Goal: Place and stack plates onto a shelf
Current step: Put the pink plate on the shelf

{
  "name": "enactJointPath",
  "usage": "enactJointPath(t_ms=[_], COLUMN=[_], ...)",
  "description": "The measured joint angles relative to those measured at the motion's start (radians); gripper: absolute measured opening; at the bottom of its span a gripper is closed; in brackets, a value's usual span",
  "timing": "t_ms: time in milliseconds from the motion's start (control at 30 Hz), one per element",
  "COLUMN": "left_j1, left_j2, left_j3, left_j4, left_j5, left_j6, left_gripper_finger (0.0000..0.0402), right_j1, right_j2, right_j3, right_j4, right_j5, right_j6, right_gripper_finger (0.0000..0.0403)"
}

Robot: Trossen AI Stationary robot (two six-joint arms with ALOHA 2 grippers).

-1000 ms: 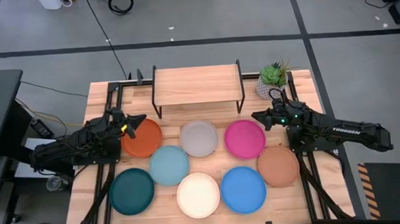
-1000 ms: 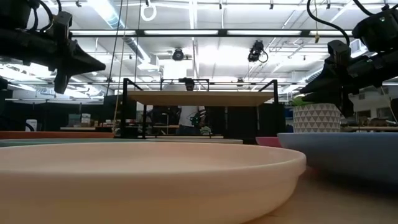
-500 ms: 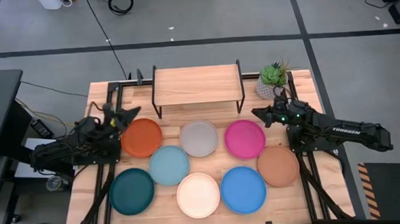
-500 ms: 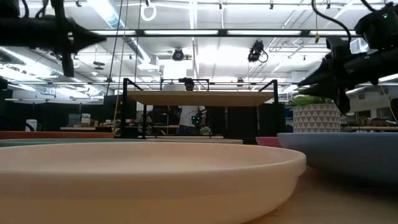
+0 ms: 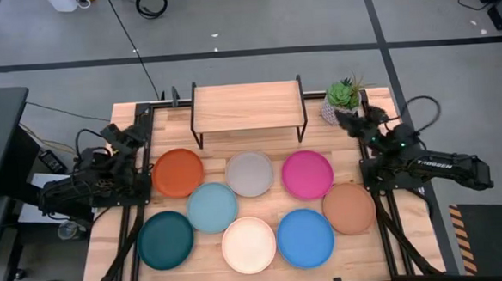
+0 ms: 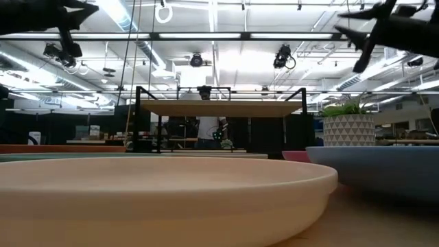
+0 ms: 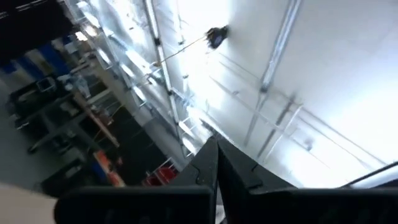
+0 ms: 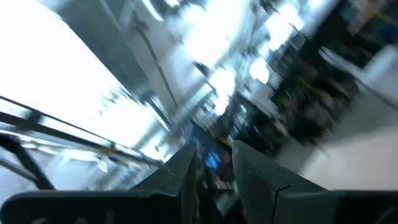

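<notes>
Eight plates lie flat on the table point(image 5: 385, 237), none on the shelf point(image 5: 247, 106). Back row, left to right: orange plate point(image 5: 178, 172), grey plate point(image 5: 249, 173), magenta plate point(image 5: 307, 174). The light blue plate point(image 5: 211, 207) sits between the rows, touching or nearly touching orange and grey. The tan plate point(image 5: 349, 208) lies at the right, just beside magenta. Front row: teal plate point(image 5: 165, 240), cream plate point(image 5: 249, 245), blue plate point(image 5: 305, 237).

The shelf stands at the table's far edge, centred, its wooden top bare. A potted plant point(image 5: 342, 100) sits just right of it.

Left gripper point(image 5: 118, 134) is at the table's left edge, raised, beside the orange plate and not touching it. Its wrist view shows the fingers pressed together, tips meeting, holding nothing.

Right gripper point(image 5: 353, 118) is at the right edge near the plant, raised, apart from the magenta plate. Its wrist view shows a narrow gap between the fingers; nothing held.
</notes>
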Motion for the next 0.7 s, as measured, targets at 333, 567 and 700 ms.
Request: enactJointPath(t_ms=[333, 567, 700], left_j1=[0.001, 0.001, 0.001], left_j2=[0.000, 0.000, 0.035], left_j3=[0.018, 0.217, 0.350], left_j4=[0.118, -0.207, -0.480], left_j5=[0.023, 0.155, 0.184], left_j6=[0.053, 0.105, 0.107], left_gripper_finger=[0.0011, 0.0011, 0.0011], right_j1=[0.000, 0.000, 0.001], right_j2=[0.000, 0.024, 0.103], right_j3=[0.016, 0.288, 0.491], right_j4=[0.204, -0.447, -0.804], right_j5=[0.029, -0.090, -0.106], right_j6=[-0.039, -0.119, -0.241], right_gripper_finger=[0.0107, 0.0100, 0.0098])
